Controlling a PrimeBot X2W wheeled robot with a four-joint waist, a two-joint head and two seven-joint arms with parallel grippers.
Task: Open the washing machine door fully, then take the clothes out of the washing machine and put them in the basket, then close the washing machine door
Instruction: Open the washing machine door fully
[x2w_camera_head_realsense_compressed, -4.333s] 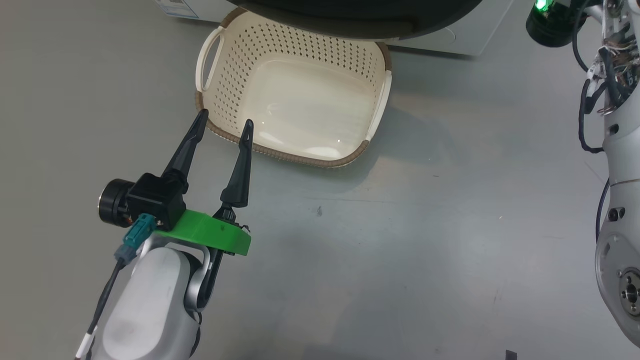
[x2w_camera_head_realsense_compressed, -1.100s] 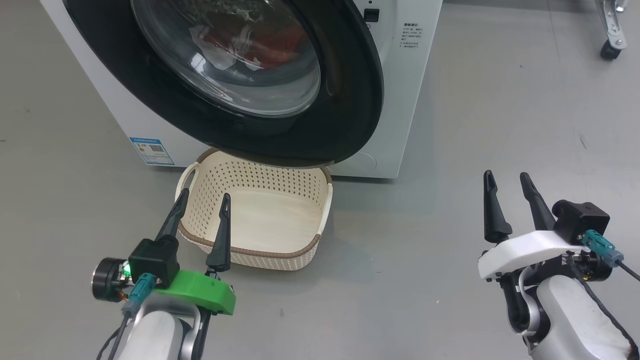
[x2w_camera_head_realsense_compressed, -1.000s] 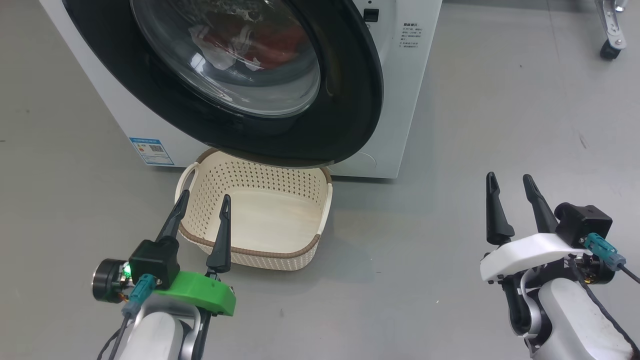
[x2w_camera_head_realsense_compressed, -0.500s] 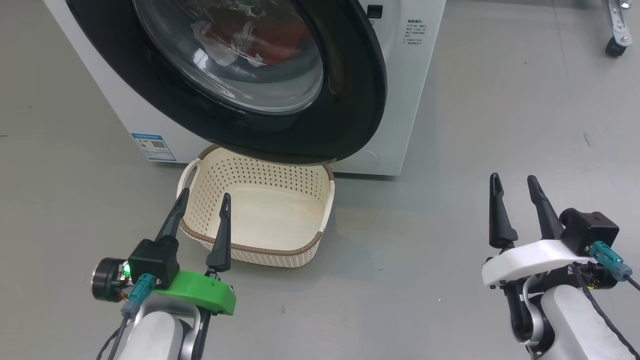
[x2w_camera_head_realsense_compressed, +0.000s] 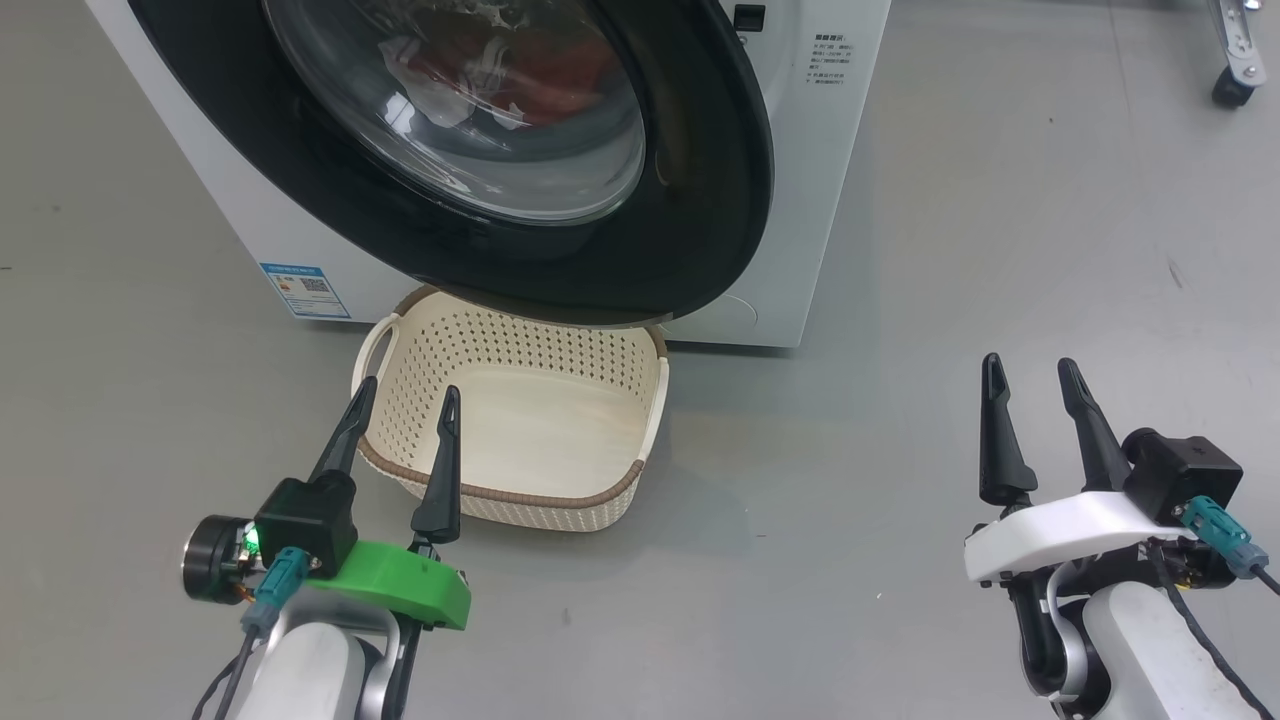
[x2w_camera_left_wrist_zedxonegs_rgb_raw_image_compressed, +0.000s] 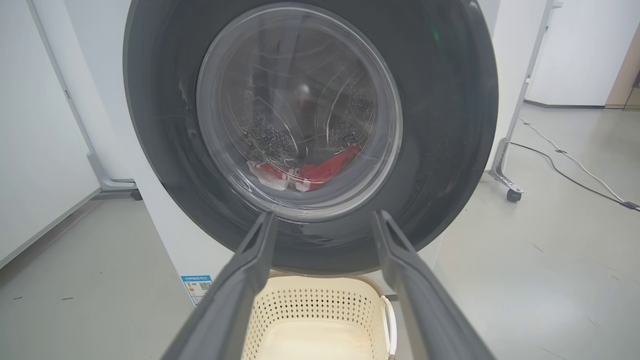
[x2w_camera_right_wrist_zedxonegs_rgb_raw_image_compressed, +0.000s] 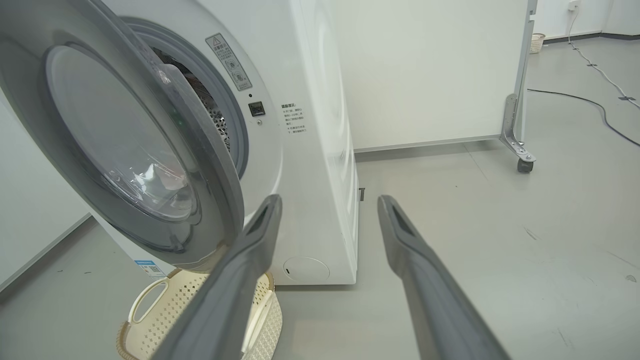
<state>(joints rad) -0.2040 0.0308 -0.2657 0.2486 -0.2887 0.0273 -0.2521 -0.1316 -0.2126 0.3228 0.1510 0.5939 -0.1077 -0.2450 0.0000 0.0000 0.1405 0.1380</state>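
Here, the left gripper (x2w_camera_head_realsense_compressed: 411, 388) has its two dark fingers spread wide with nothing between them, and in the head view the tips lie over the near left corner of the basket (x2w_camera_head_realsense_compressed: 500, 497); whether they touch its brown rim cannot be told. The right gripper (x2w_camera_head_realsense_compressed: 1028, 362) is likewise spread and empty, hanging over bare grey floor (x2w_camera_head_realsense_compressed: 880, 470), well to the right of the basket and of the washing machine (x2w_camera_head_realsense_compressed: 830, 180). The cream perforated basket stands on the floor close against the front of the machine, its far edge tucked under the lower rim of the washing machine door (x2w_camera_head_realsense_compressed: 700, 200). That door — glossy black with a bulging clear window — is ajar rather than wide: the right wrist view shows a gap on its right side, with a strip of perforated steel drum (x2w_camera_right_wrist_zedxonegs_rgb_raw_image_compressed: 216, 116) behind it. The clothes (x2w_camera_head_realsense_compressed: 550, 75), red with white trim, lie in the bottom of the drum, seen through the glass. A blue label sticker (x2w_camera_head_realsense_compressed: 298, 290) sits at the machine's lower left corner. Beyond the machine, to the right, a metal frame leg on a caster (x2w_camera_right_wrist_zedxonegs_rgb_raw_image_compressed: 523, 165) stands on the floor — and a cable (x2w_camera_right_wrist_zedxonegs_rgb_raw_image_compressed: 600, 107) runs past it.
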